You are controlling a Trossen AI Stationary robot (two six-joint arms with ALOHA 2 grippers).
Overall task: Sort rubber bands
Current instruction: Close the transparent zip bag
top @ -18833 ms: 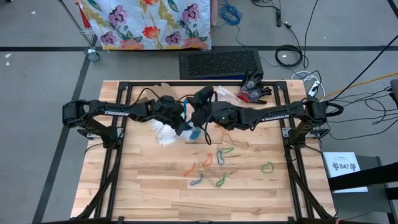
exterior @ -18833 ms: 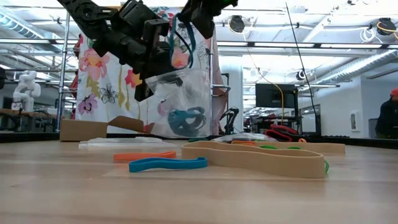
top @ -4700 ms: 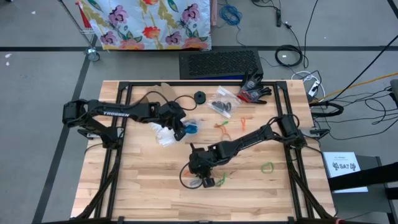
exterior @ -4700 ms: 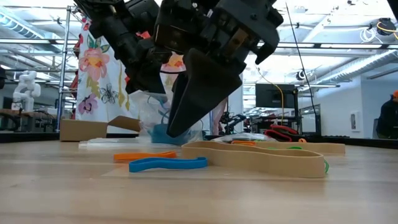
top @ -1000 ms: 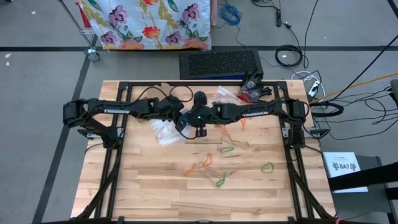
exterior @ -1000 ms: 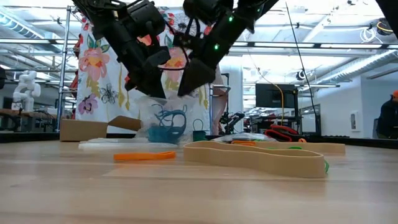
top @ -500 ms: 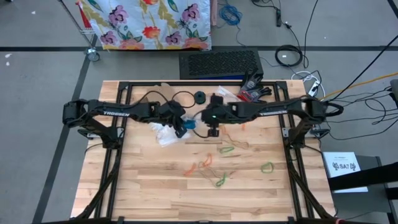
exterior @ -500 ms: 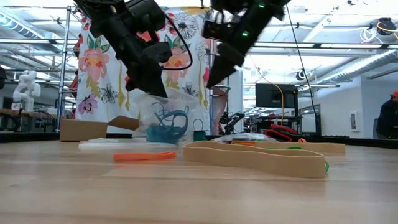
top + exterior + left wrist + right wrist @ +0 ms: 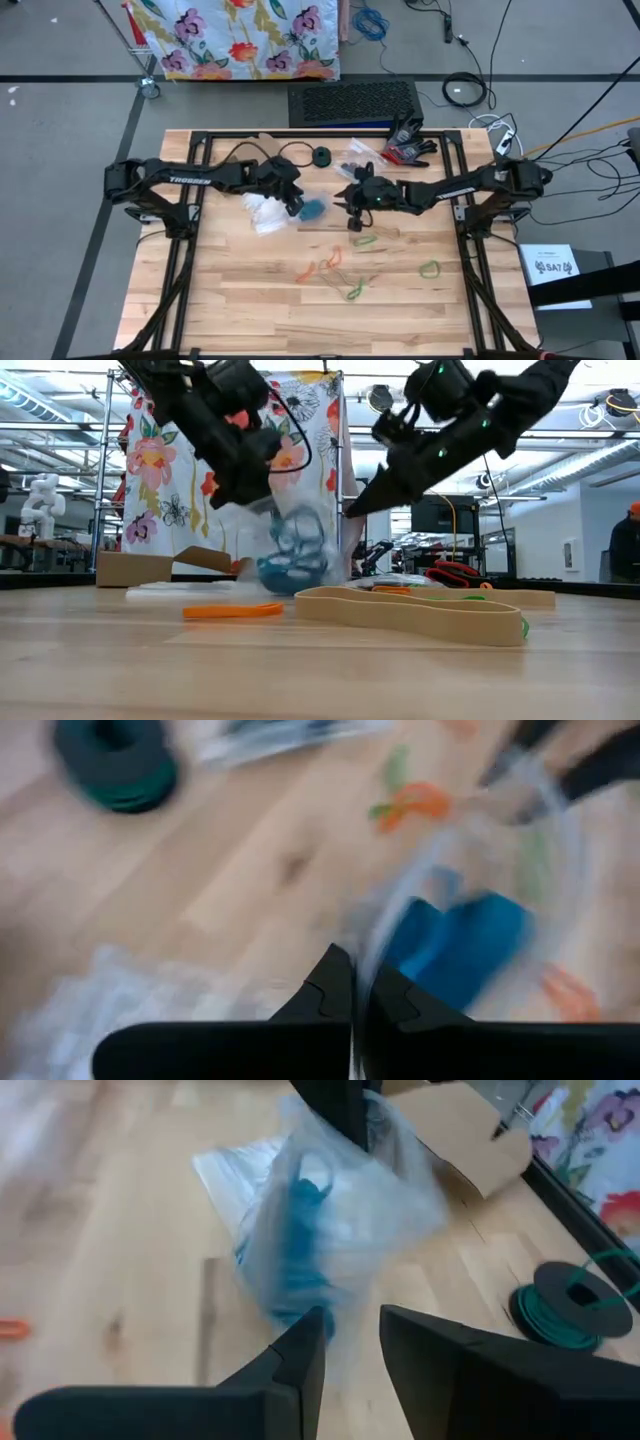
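Your arms read "TROSSEN" along their links. The left gripper (image 9: 293, 203), jaws pressed together on the top of a clear plastic bag (image 9: 295, 550), hangs it above the table; blue rubber bands (image 9: 312, 209) bunch at its bottom, below those jaws. The right gripper (image 9: 352, 205) has backed away from the bag since half a second ago, its fingers (image 9: 300, 1365) slightly apart and empty. A long tan rubber band (image 9: 410, 612) lies flat, crosswise in the low view, with loose orange and green rubber bands (image 9: 340, 270) scattered in front of both grippers.
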